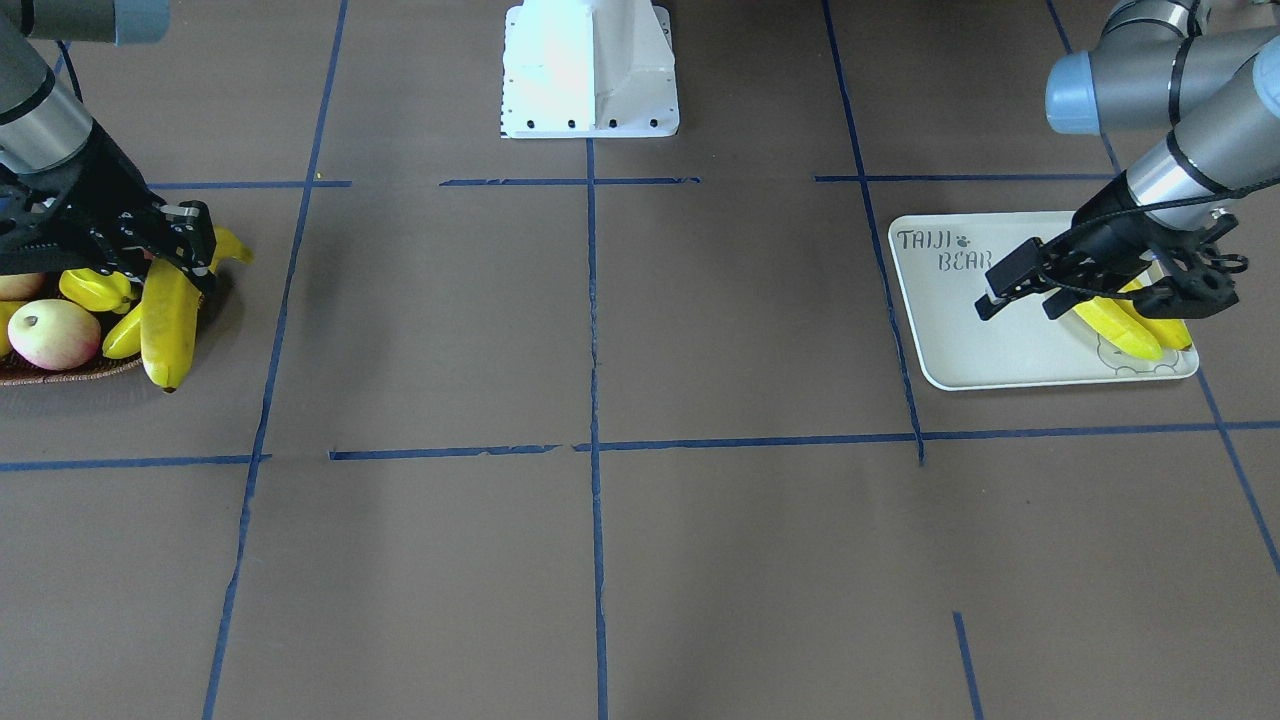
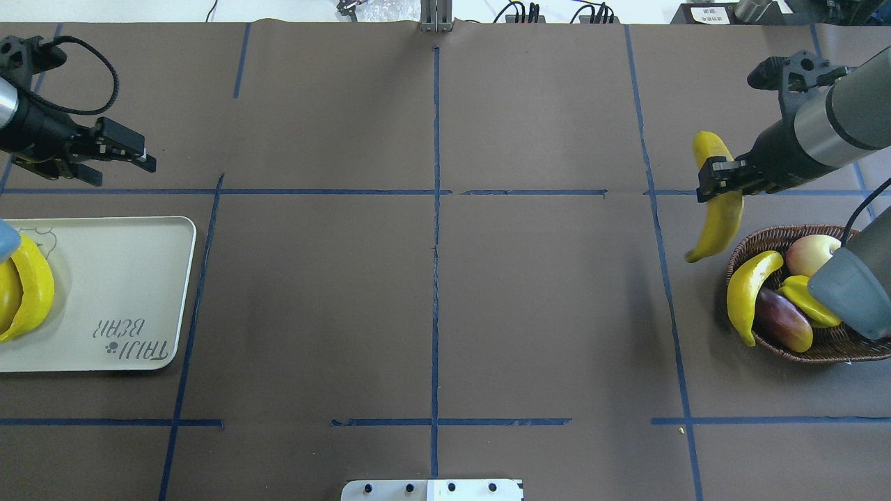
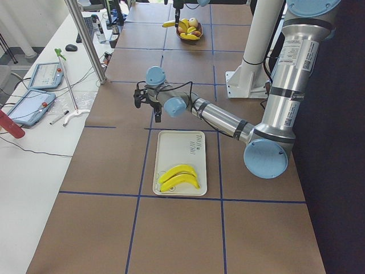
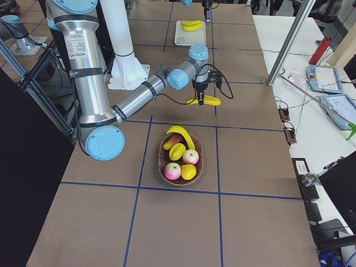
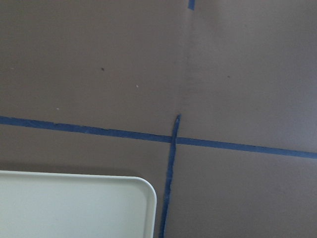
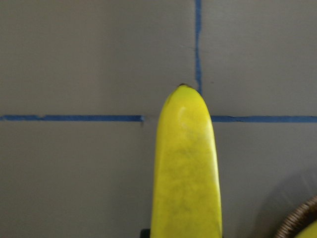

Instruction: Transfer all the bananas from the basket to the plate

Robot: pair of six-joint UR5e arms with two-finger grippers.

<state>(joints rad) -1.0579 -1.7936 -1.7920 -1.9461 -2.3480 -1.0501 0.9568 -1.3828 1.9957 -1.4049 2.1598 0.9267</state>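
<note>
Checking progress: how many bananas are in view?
4: two bananas on the plate, one in the right pincer beside the basket, one inside it. More could hide under fruit.

At the left end of the table, the plate. On its outer end, away from the lettering, two bananas side by side, touching. In the air near the plate's lettered end, the left gripper. At the right end, well apart from the plate, the basket. Inside it, one banana along the rim nearest the table's middle, with an apple and a starfruit beside it. Just off that rim, raised, another banana between the fingers of the right gripper.
</note>
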